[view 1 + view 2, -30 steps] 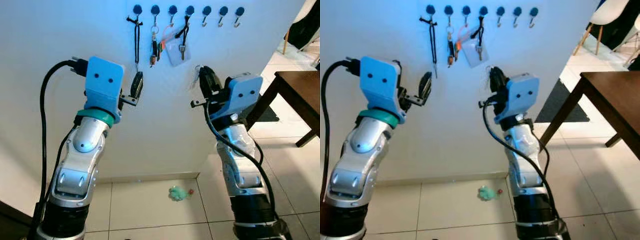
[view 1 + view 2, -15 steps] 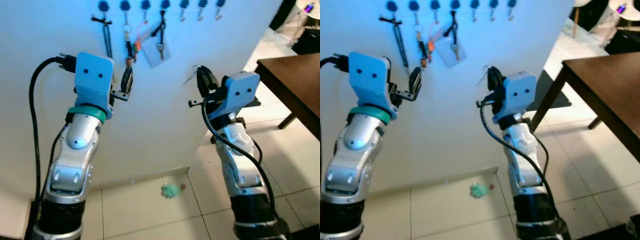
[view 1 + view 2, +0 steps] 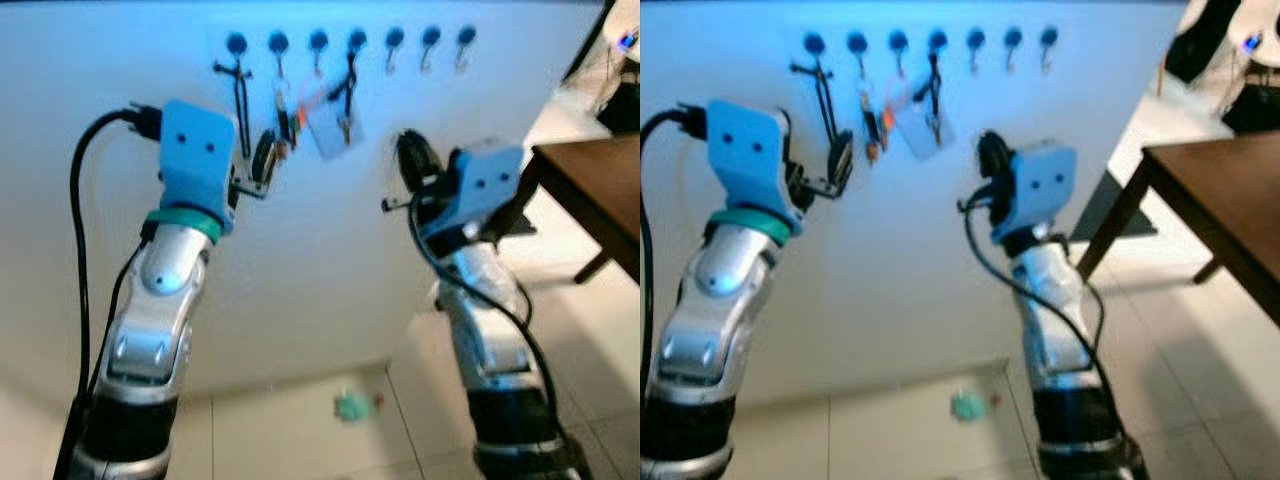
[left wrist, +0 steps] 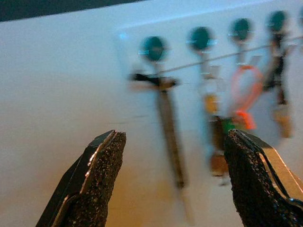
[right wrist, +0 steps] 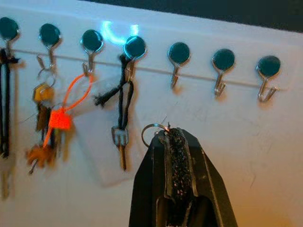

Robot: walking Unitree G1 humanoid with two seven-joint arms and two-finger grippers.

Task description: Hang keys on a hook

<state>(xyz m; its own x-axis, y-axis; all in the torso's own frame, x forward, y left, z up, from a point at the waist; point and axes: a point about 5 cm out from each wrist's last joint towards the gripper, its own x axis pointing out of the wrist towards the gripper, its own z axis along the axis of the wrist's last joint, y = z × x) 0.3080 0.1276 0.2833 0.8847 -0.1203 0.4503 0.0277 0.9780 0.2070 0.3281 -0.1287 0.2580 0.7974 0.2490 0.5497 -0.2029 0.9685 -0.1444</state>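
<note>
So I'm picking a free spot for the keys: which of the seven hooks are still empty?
The three hooks at the robot's right end of the row: and. They hang bare, while the four others carry keys, cords or tags.

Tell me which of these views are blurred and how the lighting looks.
Both eye views: soft motion blur, with a blue cast over the wall. Left wrist view: hanging keys smeared, open left pincer sharper. Right wrist view: sharpest, hooks crisp, a small glare arc above them, right pincer shut on a key ring.

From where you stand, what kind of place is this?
Probably a home entryway or hall: a white wall with a row of key hooks, hung keys, a tiled floor and a dark wooden table.
</note>
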